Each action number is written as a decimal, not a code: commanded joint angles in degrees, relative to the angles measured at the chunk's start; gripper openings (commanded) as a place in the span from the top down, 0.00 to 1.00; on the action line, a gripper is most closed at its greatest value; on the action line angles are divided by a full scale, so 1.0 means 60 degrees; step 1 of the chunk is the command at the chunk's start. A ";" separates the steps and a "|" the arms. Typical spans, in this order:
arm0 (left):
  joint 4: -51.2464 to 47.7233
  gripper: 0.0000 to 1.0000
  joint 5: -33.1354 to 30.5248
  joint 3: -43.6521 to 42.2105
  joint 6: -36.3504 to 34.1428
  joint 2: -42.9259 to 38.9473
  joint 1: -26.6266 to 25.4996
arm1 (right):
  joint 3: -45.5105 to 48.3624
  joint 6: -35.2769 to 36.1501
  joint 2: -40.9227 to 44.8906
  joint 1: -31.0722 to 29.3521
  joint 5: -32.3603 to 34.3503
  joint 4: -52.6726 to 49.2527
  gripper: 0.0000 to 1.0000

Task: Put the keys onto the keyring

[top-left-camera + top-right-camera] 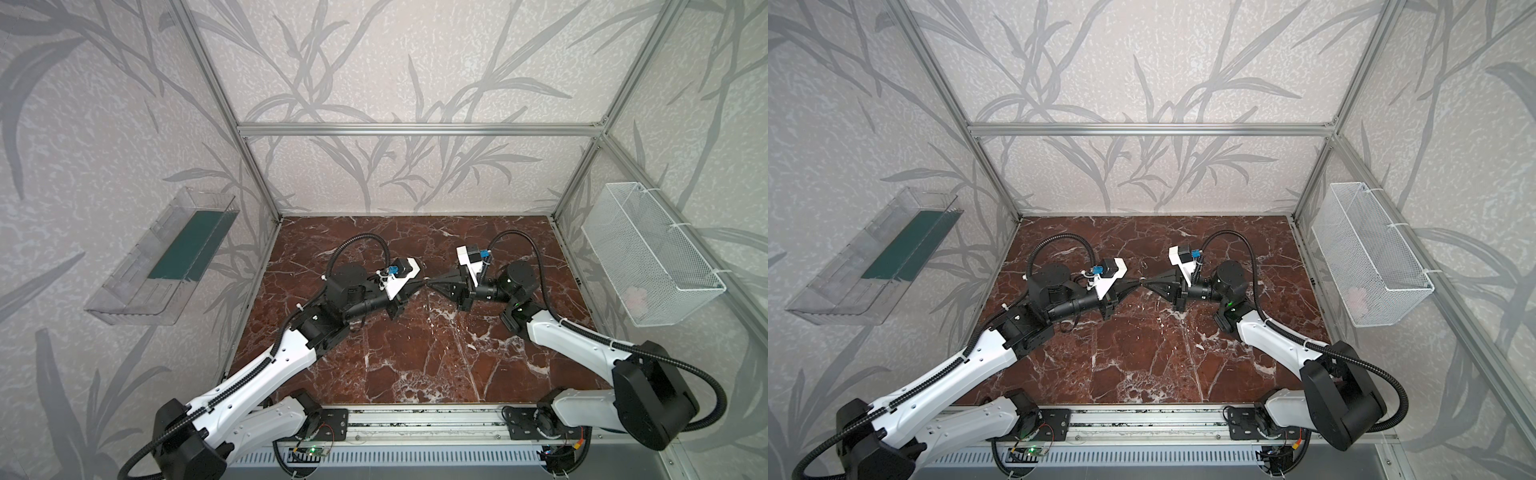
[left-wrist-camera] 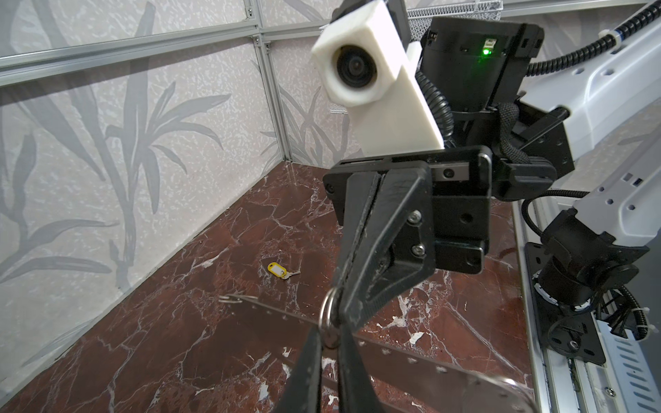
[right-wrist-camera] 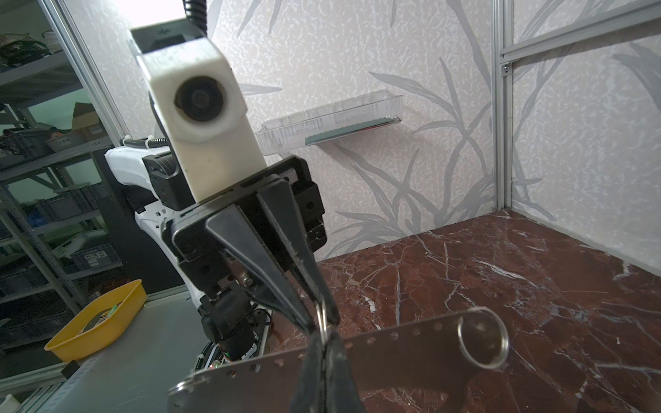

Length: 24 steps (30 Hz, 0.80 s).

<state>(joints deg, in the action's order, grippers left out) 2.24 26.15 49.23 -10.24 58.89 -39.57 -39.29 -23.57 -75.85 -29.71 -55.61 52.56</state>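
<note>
Left wrist view: left gripper (image 2: 331,333) and right gripper (image 2: 338,314) meet tip to tip mid-air, both clenched on a small silver ring (image 2: 322,308). Yellow-tagged keyring (image 2: 278,270) is lying on the table (image 2: 171,343), well apart.

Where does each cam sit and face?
Top views: high over the front edge, facing down toward the back wall; left arm, right arm, left tool and right tool tip to tip over the table.
Left wrist: on the left arm, facing the right tool and right wrist camera; own tool's fingers show; yellow tag beyond.
Right wrist: on the right arm, facing the left tool, left wrist camera, clear shelf; own fingers show.
Shared: both wrist views show the ring between the tools.
</note>
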 commanded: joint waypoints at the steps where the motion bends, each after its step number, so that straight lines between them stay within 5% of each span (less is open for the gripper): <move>1: 0.0175 0.87 0.0324 0.0055 0.0095 0.0069 0.0050 | 0.0043 -0.0136 -0.0014 0.0025 -0.0232 0.0730 1.00; 24: 0.0493 0.95 0.0544 0.0198 0.0110 0.0396 0.0116 | -0.0205 -0.0279 -0.0381 -0.0104 -0.0942 0.0718 1.00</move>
<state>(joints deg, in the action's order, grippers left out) 2.26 28.60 49.23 -9.26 60.12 -38.87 -39.27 -25.21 -77.97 -29.12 -58.02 55.70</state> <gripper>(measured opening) 0.059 0.047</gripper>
